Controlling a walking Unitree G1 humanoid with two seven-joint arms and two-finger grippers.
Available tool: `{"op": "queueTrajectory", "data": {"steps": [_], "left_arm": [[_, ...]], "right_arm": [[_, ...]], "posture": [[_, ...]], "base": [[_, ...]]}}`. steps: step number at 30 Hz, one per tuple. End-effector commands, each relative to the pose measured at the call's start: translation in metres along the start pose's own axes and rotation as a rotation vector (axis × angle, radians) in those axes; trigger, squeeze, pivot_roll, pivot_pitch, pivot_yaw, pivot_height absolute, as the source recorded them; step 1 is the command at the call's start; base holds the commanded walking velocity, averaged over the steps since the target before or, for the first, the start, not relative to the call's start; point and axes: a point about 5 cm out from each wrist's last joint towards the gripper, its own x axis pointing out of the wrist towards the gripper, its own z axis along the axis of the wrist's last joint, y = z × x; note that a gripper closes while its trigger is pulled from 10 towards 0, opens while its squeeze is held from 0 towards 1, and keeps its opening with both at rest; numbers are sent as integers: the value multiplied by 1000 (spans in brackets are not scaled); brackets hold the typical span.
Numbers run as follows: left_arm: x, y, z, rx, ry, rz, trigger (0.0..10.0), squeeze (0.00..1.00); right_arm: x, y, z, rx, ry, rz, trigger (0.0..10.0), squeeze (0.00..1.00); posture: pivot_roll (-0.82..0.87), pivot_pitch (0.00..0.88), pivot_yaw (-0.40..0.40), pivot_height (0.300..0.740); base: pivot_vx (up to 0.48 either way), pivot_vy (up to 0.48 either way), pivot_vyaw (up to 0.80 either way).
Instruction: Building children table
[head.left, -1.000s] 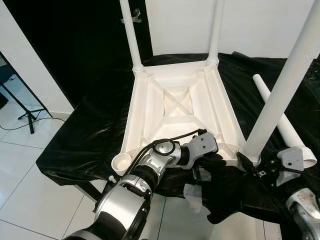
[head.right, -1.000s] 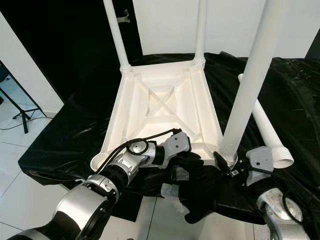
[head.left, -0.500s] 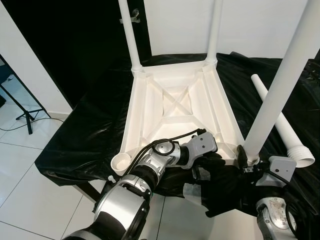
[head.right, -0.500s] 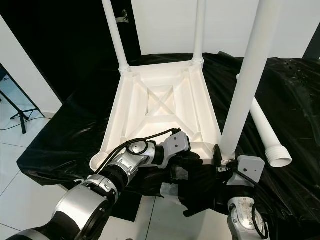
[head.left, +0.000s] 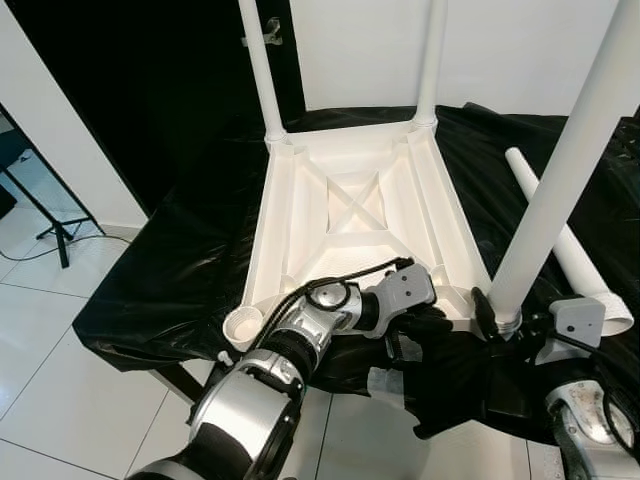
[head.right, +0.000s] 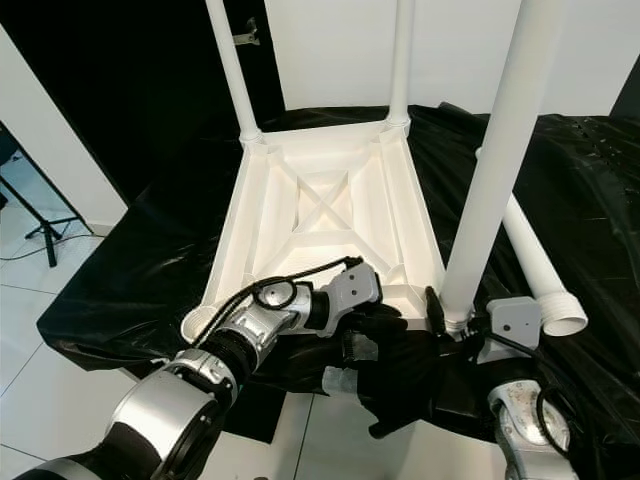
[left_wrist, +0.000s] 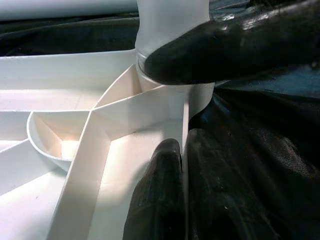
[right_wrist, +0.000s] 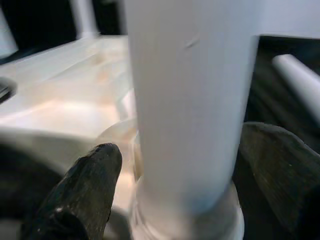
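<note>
The white table top (head.left: 350, 210) lies upside down on a black-draped surface. Two white legs (head.left: 262, 70) (head.left: 430, 60) stand in its far corners. A third leg (head.left: 560, 180) stands in the near right corner socket, and my right gripper (head.left: 505, 320) is open around its base, one finger (right_wrist: 85, 185) on each side. My left gripper (head.left: 440, 322) reaches in from the left and is shut on that same corner: one finger (left_wrist: 160, 200) lies inside the rim, the other lies outside it. The near left socket (head.left: 243, 325) holds no leg.
A loose white leg (head.left: 580, 265) lies on the black cloth (head.left: 170, 260) to the right of the table top. The cloth's front edge drops to white floor tiles (head.left: 60, 370). A stand's black feet (head.left: 40, 215) sit on the floor at far left.
My right wrist swung in toward the middle and back out to the right, and the near right leg's lean shifted with it. The left gripper stayed on the corner.
</note>
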Motion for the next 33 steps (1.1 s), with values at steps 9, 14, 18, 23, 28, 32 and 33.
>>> {"op": "queueTrajectory", "data": {"steps": [9, 14, 18, 23, 28, 32, 33], "left_arm": [[-2, -12, -38, -131, 129, 106, 10000, 0], [-1, -14, -40, -134, 127, 101, 10000, 0], [0, -15, -40, -135, 127, 96, 10000, 0], [-2, -14, -41, -132, 132, 98, 10000, 0], [-3, -15, -42, -132, 134, 97, 10000, 0], [-3, -14, -42, -130, 136, 98, 10000, 0], [-3, -14, -41, -129, 136, 98, 10000, 0]], "right_arm": [[-5, -1, -5, 45, 69, 231, 0, 0], [-7, 4, -9, 80, 76, 200, 0, 0], [-6, 7, -10, 104, 52, 35, 0, 0], [-11, 11, -12, 132, 25, -355, 0, 0], [-11, 14, -13, 145, 31, -386, 0, 0], [-10, 17, -13, 143, 28, -406, 0, 0], [-8, 19, -12, 139, 27, -404, 0, 0]], "posture": [[2, 0, 78, 740], [5, 0, 79, 740], [7, 0, 78, 740], [19, 0, 79, 740], [20, 0, 80, 740], [20, 0, 79, 740], [19, 0, 79, 740]], "base": [[0, 0, 0], [0, 0, 0], [0, 0, 0], [0, 0, 0], [0, 0, 0], [0, 0, 0], [0, 0, 0]]}}
